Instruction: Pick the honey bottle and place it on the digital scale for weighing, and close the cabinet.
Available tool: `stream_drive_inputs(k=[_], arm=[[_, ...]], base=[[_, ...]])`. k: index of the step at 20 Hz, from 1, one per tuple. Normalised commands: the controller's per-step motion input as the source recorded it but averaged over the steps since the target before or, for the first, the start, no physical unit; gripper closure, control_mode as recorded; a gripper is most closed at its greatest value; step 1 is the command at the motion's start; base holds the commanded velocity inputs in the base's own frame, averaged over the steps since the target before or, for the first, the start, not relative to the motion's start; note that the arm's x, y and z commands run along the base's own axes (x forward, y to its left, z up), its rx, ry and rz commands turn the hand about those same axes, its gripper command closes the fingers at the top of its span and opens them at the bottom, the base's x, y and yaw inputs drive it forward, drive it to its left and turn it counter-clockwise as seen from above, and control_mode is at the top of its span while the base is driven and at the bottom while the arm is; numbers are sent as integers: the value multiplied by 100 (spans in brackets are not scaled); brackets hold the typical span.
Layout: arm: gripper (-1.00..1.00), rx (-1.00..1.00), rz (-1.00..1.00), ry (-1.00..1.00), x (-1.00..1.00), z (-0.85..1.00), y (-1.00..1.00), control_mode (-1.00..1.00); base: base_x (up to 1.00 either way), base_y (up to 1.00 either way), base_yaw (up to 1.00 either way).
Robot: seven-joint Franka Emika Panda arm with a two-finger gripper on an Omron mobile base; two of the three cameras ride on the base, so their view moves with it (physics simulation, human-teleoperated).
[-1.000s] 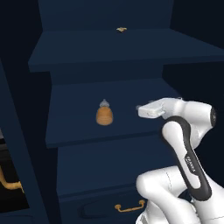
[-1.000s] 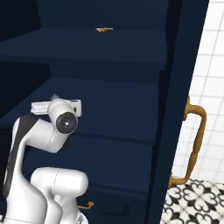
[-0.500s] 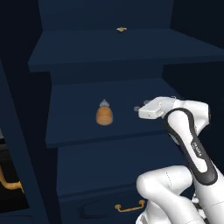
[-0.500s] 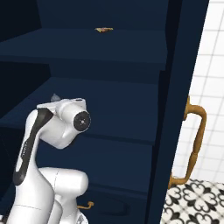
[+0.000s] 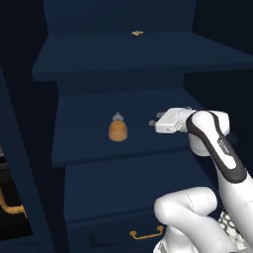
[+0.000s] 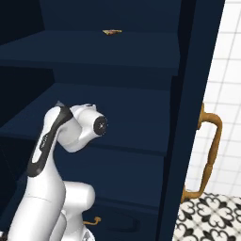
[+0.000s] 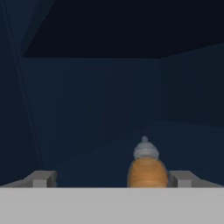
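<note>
The amber honey bottle (image 5: 117, 129) with its grey cap stands upright on the middle shelf of the open navy cabinet (image 5: 99, 150). My gripper (image 5: 154, 120) hovers over that shelf, to the right of the bottle and pointing at it, open and apart from it. In the hand view the honey bottle (image 7: 147, 168) stands ahead, nearer the right fingertip (image 7: 183, 178) than the left; the gripper (image 7: 113, 179) holds nothing. The cabinet door (image 6: 197, 94) stands open at the right with a long brass handle (image 6: 209, 155). The digital scale is out of view.
A tiny brown item (image 5: 137, 33) lies on the upper shelf. Below the shelves a drawer carries a brass handle (image 5: 146, 233). The other door's edge (image 5: 20, 173) stands at the left. White wall tiles (image 6: 230, 70) and patterned floor (image 6: 212, 216) lie beyond the right door.
The forearm has swung more upright and the elbow has shifted right. The hand stays at shelf height right of the bottle, a touch closer. The jaws stay open.
</note>
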Motion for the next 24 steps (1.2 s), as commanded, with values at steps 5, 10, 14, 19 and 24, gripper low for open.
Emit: stream_drive_inputs(k=[5,10,14,19,24], arm=[[-100,-1,6,-3,20,-8,17,-100],[-100,-1,8,-4,0,0,36,-100],[-100,-2,7,-9,0,-1,26,-100],[-100,0,8,-5,0,-4,21,-100],[-100,-1,7,-3,0,-2,20,-100]], base=[[0,0,0],[0,0,0],[0,0,0],[0,0,0],[0,0,0]])
